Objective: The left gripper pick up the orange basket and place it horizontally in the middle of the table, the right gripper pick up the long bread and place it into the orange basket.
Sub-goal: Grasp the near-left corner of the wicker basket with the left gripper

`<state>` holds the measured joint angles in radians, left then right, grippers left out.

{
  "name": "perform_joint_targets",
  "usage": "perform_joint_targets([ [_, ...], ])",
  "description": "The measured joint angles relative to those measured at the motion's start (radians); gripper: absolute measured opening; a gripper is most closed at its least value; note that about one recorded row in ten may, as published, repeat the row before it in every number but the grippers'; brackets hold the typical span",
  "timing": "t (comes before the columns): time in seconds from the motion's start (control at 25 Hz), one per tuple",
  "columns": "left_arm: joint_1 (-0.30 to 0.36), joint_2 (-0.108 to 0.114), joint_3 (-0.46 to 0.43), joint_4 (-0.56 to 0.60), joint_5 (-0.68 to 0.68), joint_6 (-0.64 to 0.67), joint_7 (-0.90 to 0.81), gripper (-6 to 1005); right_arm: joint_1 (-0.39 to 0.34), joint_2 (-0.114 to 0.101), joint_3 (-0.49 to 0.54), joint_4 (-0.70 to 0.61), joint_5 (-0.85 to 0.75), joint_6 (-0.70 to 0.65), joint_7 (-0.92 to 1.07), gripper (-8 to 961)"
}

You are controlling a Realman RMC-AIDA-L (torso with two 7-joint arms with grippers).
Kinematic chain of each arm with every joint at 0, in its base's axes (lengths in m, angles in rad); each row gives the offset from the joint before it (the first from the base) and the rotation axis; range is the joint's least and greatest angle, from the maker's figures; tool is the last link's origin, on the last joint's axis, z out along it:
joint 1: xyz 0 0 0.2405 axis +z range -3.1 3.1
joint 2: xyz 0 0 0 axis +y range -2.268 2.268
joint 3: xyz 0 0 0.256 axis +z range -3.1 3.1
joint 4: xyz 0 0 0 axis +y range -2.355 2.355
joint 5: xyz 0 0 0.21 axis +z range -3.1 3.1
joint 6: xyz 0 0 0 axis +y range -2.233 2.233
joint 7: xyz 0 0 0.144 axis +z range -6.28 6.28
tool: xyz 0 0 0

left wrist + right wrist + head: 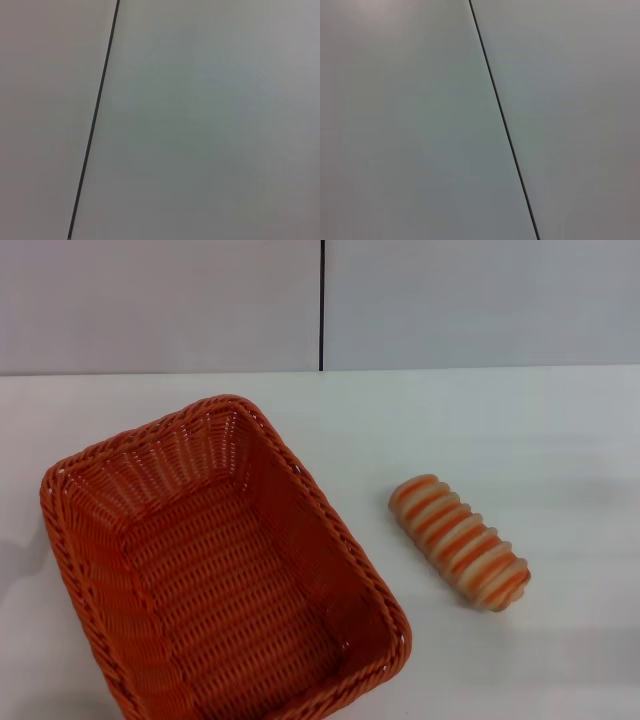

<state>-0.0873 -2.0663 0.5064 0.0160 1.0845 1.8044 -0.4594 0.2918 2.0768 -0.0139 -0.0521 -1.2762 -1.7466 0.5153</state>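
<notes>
The orange basket sits empty on the left part of the white table in the head view, turned at an angle, its near end running off the lower edge of the picture. To its right, apart from it, lies the long bread, a cream and orange striped loaf pointing diagonally. Neither the left gripper nor the right gripper shows in any view. Both wrist views hold only the grey wall and its black seam.
A grey wall with a black vertical seam backs the table. Bare tabletop lies between the basket and the bread, behind them, and on the right.
</notes>
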Motion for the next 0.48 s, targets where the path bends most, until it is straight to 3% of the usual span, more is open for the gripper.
perform_joint_targets([
  [0.48, 0.014, 0.001, 0.001, 0.0, 0.0, 0.024, 0.001, 757, -0.001, 0.0, 0.0, 0.0, 0.0, -0.005, 0.0, 684],
])
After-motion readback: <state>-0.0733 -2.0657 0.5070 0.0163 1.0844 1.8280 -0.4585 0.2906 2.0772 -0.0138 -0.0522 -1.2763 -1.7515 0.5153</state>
